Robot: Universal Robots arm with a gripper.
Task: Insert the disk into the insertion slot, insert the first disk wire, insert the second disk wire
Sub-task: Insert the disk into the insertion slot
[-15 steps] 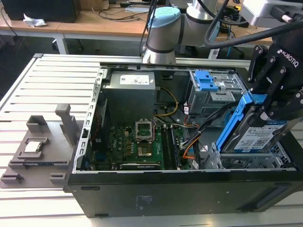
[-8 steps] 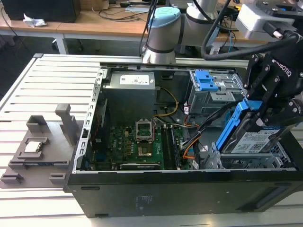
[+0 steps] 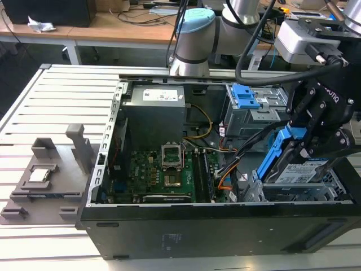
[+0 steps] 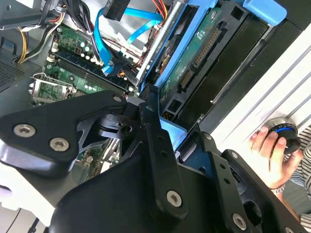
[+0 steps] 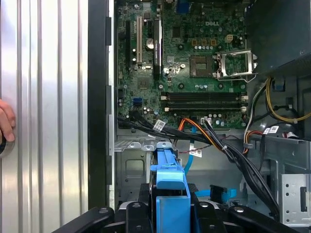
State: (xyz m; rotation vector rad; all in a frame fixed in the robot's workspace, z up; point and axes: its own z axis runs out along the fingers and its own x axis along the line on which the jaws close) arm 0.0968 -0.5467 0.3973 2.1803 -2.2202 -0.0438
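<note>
1. Gripper (image 3: 302,144) is clamped on the disk (image 3: 300,169) by its blue carrier. The disk is tilted, white label up, at the PC case's (image 3: 186,231) corner on the exterior view's right.
2. The disk's lower end sits at the insertion slot (image 3: 333,189); can't tell how far in.
3. First disk wire (image 5: 194,127) runs along the motherboard (image 5: 194,63) edge. Second disk wire (image 4: 141,26) loops just beside the disk.
4. A person's hand (image 4: 269,145) rests on a round knob (image 4: 285,131) on the slatted table (image 3: 56,101).
</note>
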